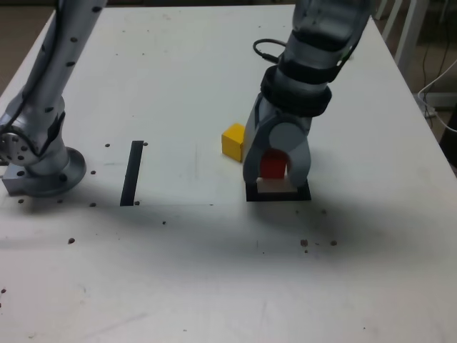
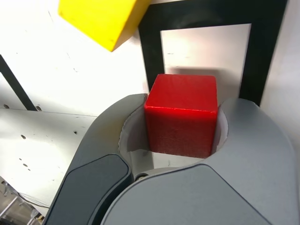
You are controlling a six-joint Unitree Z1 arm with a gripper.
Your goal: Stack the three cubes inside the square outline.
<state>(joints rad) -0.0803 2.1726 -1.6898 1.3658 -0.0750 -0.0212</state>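
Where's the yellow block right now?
In the exterior view the yellow block sits on the table, just left of the gripper holding the red cube, outside the square outline.

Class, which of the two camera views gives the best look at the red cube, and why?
The wrist view: the red cube shows large near the middle of the frame, with its top and front face clear between the pincer jaws. The exterior view shows the cube small and partly hidden behind the jaws, above the square outline.

Robotics lab, white test table (image 1: 178,271) with taped markings, arm base (image 1: 43,171) bolted on
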